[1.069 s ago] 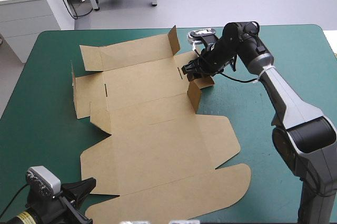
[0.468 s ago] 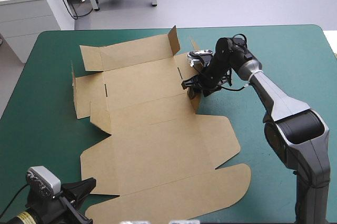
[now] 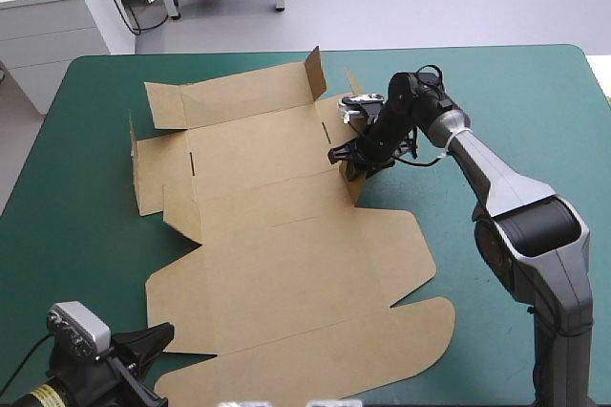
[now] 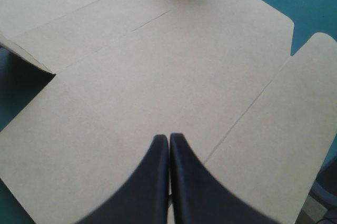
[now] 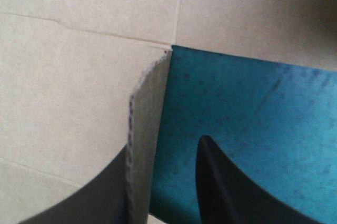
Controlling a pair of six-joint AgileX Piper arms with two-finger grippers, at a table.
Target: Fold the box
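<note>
Box lies as a cut brown sheet across the middle of the teal-green table cover, mostly flat; a few side flaps stand up at its far and left edges. Right gripper is at the sheet's right edge, straddling a small raised flap: fingers apart, one black finger clear of the board on the cover side, the other behind the flap. Not clamped on it. Left gripper is at the near-left corner, fingers pressed together in a point, nothing held, over the near panel; contact with the board not discernible

Risks, as judged: the flap is thin, so it may slip out sideways as the fingers come together, or crease off its score line. The sheet looks unpinned, so a push from the right arm could slide or swivel the whole board leftward
</note>
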